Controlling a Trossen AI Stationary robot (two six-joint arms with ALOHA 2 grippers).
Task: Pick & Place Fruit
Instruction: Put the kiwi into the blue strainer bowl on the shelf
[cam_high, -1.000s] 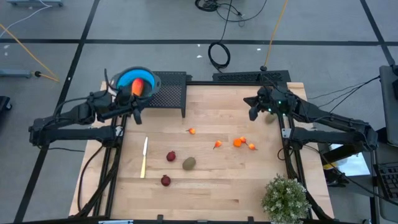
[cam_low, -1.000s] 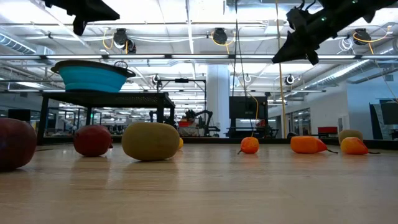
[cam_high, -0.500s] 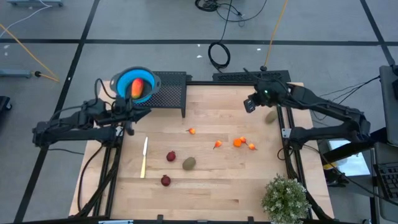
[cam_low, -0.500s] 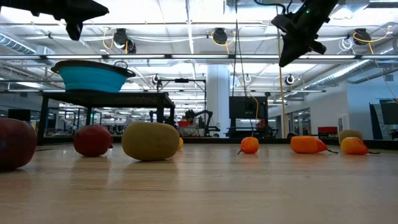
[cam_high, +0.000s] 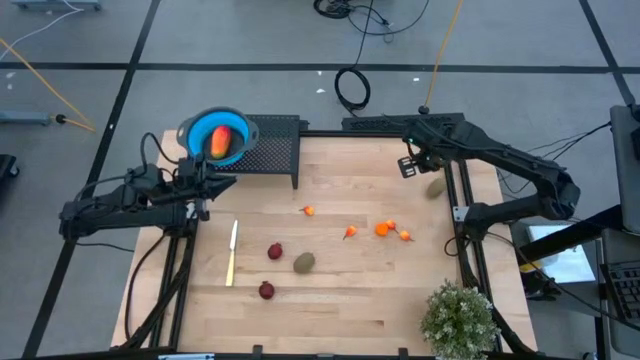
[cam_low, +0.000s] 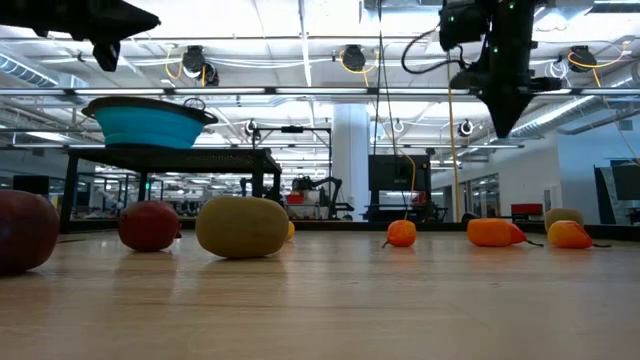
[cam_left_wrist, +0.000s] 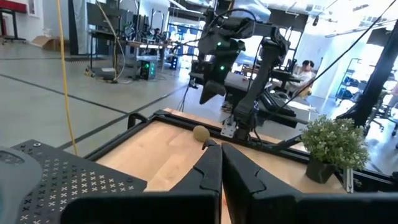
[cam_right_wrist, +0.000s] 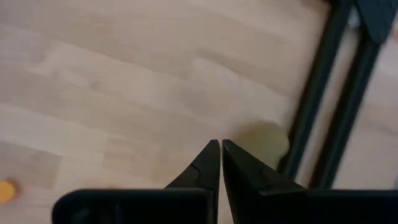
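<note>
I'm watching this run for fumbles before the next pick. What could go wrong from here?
The right gripper points down with its fingers shut above the olive-green fruit; unless they open first, they may just knock it. That fruit lies beside the table's right frame rail, so a nudge could roll it off or the fingers could strike the rail. The left gripper waits shut near the blue bowl.
</note>
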